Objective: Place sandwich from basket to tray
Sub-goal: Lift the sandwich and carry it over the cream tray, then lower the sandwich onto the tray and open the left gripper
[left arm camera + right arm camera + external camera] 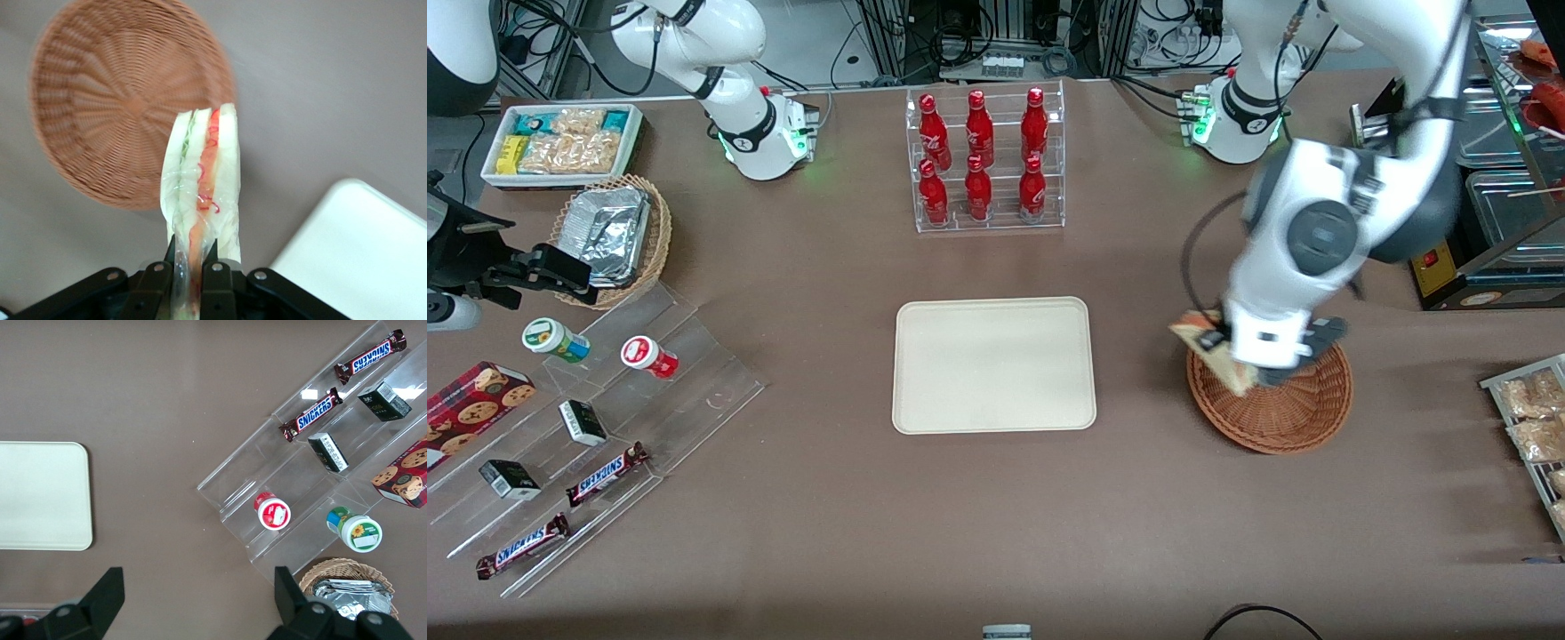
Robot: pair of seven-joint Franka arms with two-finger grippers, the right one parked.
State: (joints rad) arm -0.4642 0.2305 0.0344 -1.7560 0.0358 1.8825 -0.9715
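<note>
My left gripper is shut on the sandwich, a plastic-wrapped wedge of white bread with red and green filling. It hangs lifted over the rim of the reddish-brown wicker basket, on the side nearest the tray. The basket holds nothing else that I can see. The cream-white tray lies flat at the table's middle, apart from the basket, with nothing on it.
A clear rack of red bottles stands farther from the front camera than the tray. Toward the parked arm's end are a foil-container basket, a snack bin and acrylic steps with candy bars. Snack packets lie at the working arm's end.
</note>
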